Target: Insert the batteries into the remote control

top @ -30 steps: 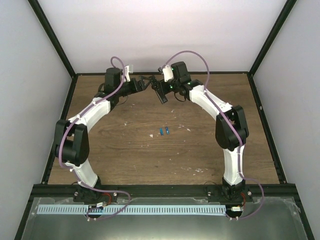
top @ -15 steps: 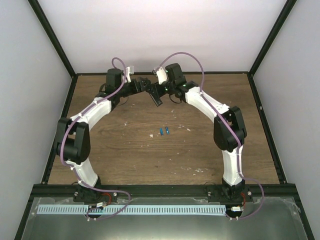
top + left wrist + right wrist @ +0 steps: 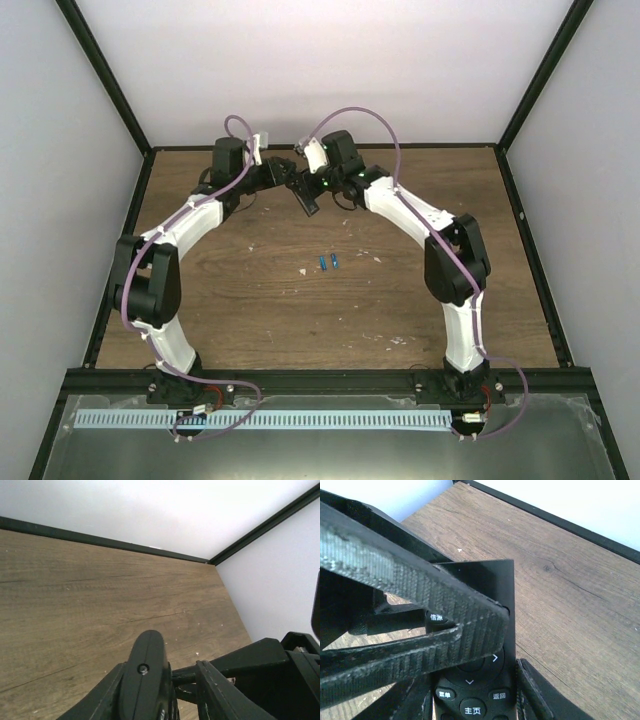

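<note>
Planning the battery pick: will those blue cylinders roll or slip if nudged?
Likely roll: the batteries are round cylinders lying on their sides on the flat table. Probably light, being far smaller than the remote control. Close together, one may bump the other.

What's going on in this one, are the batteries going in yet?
Not yet. Both arms meet over the far side of the table, with the remote control held in the air between them. The right gripper is shut on it, buttons facing its wrist camera. The left gripper has its fingers around the remote's other end, but a firm grip cannot be confirmed. The batteries lie side by side on the table near the middle, untouched.
</note>
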Available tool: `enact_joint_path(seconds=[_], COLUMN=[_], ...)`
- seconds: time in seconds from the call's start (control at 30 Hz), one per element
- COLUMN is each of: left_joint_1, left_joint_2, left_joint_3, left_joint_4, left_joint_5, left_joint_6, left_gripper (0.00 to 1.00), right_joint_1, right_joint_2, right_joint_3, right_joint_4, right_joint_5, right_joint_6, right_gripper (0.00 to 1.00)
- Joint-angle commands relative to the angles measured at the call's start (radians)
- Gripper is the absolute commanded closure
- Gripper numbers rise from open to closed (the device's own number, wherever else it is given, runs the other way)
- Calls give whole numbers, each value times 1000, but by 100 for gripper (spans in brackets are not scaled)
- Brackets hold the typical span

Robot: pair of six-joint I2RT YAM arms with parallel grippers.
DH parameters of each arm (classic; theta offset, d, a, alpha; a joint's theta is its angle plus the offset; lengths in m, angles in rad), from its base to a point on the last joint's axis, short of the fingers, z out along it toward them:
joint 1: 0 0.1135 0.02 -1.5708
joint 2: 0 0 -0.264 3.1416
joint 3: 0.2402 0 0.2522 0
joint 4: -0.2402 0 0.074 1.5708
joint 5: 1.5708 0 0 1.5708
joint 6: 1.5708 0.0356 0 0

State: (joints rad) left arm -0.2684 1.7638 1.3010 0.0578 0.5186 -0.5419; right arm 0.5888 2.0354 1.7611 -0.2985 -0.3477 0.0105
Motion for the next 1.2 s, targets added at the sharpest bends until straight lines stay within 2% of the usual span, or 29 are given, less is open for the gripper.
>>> enact_joint_path(seconds=[0.0,0.27,0.47,0.53,0.63,0.7,0.77,0.9,1.07,1.17], left_joint_1=[1,1,1,8,33,59,87,117,130,130], left_joint_2=[15,18,24,29,35,42,42,1,-17,-24], left_joint_3=[9,16,31,40,45,46,44,36,48,39], left_joint_4=[-4,-13,-23,-22,3,33,64,67,69,146], left_joint_5=[-8,-3,42,98,212,319,427,542,704,778], left_joint_6=[25,38,73,99,121,121,127,200,228,173], left_gripper=[65,84,93,95,96,97,99,100,100,100], right_joint_1=[19,20,18,13,-10,-38,-74,-126,-129,-129], right_joint_2=[-29,-30,-55,-80,-122,-151,-176,-193,-176,-155], right_joint_3=[47,49,17,-19,-78,-113,-137,-145,-136,-132], right_joint_4=[6,9,29,49,64,68,61,-12,-132,-152], right_joint_5=[35,51,97,80,-19,-117,-236,-474,-620,-686], right_joint_6=[-30,-32,-41,-62,-111,-124,-128,-167,-238,-242], right_gripper=[64,60,34,21,12,9,7,6,6,6])
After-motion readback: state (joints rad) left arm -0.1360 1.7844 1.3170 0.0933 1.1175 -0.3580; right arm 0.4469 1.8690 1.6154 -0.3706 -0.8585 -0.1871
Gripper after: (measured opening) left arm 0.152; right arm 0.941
